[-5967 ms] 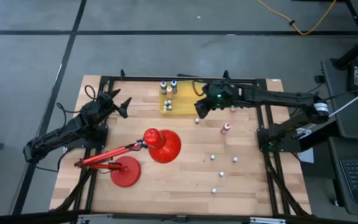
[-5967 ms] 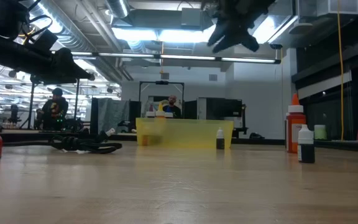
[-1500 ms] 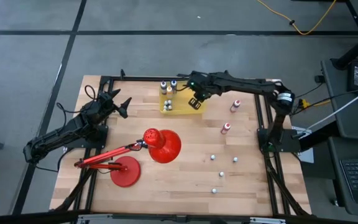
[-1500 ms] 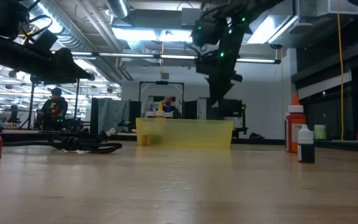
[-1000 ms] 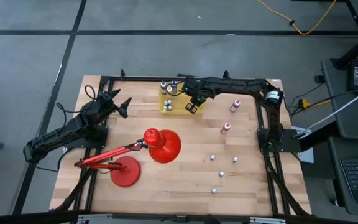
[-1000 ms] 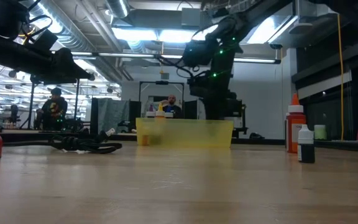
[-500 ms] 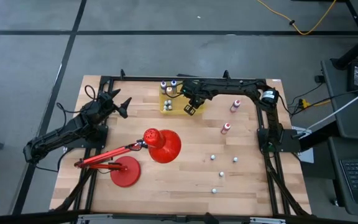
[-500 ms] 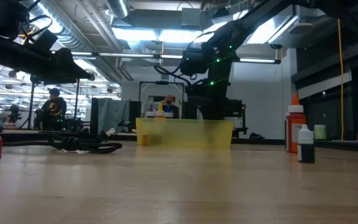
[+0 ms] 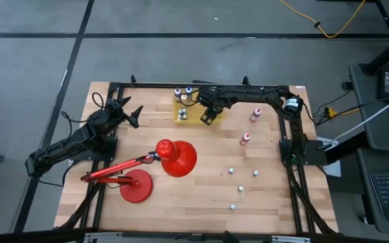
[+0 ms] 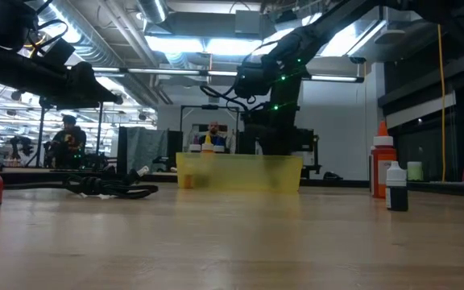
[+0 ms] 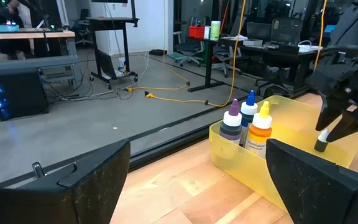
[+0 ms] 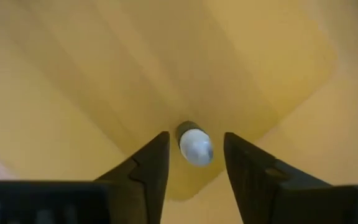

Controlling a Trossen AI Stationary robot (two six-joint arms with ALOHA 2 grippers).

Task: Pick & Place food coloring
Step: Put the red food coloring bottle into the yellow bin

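The wooden table (image 9: 201, 182) carries a red desk lamp (image 9: 155, 164) near its middle and a translucent yellow bin (image 9: 191, 113) at the far edge. The left tool (image 9: 128, 111) waits spread wide, well apart from the bin. The right tool (image 12: 194, 163) hangs inside the bin, its fingers (image 12: 146, 163) narrowly parted just beside a small food coloring bottle (image 12: 194, 144), not pressing it. The bottle stands upright on the bin floor, pale cap up, long axis vertical. More small bottles (image 9: 246, 139) stand scattered on the table's right side.
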